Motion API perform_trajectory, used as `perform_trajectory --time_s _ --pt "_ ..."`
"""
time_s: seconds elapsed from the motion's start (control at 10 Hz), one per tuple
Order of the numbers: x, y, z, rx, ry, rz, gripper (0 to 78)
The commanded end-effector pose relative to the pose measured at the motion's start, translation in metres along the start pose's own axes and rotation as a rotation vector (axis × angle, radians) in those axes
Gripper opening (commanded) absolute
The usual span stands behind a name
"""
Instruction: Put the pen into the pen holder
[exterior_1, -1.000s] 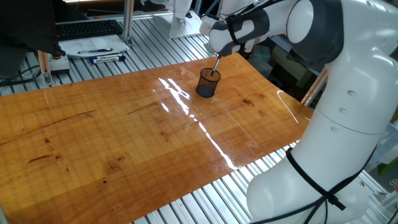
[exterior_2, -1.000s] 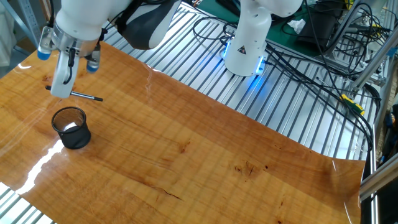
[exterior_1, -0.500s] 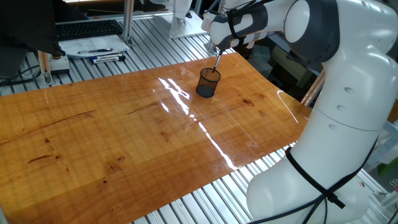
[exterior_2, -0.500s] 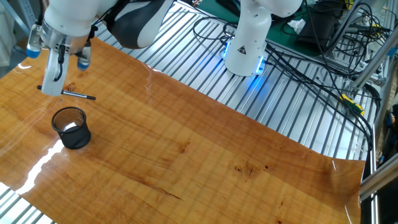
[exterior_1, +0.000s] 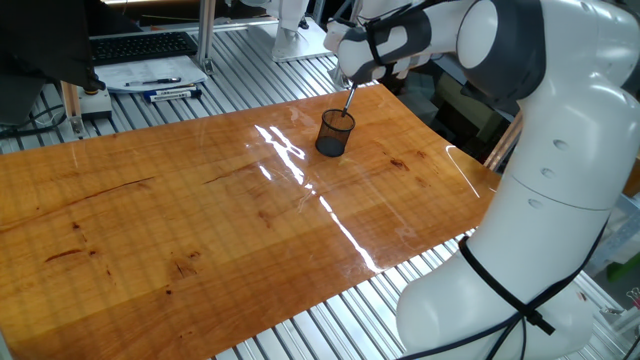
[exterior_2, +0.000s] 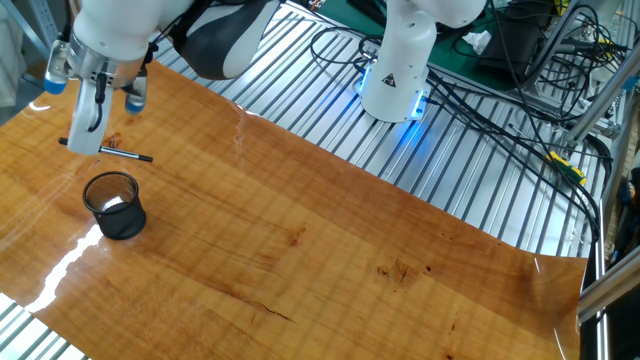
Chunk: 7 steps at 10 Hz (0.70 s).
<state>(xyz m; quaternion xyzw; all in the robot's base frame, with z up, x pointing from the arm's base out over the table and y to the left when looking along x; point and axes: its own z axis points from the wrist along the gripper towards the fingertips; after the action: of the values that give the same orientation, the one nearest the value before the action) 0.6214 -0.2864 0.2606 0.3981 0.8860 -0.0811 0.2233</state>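
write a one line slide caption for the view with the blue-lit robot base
Franka gripper holds the pen at a slant above the wooden table, just behind the empty mesh pen holder.

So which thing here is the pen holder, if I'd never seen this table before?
Start at the big wooden table and follow it to the end beneath the robot's gripper. The pen holder stands there: a small black wire-mesh cup, upright and see-through. It is the only thing standing on the wood; the thin black pen is held in the gripper above it.
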Motion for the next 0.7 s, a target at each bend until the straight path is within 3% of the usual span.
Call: perform_trajectory --time_s 0.1,0.4,0.7 --pt "-0.004 -0.002 0.007 -0.010 -0.022 0.000 1.2" --pt "-0.007 -0.003 0.019 -0.013 -0.046 -0.004 1.2" --pt "-0.009 -0.004 0.022 -0.017 -0.050 0.000 1.2"
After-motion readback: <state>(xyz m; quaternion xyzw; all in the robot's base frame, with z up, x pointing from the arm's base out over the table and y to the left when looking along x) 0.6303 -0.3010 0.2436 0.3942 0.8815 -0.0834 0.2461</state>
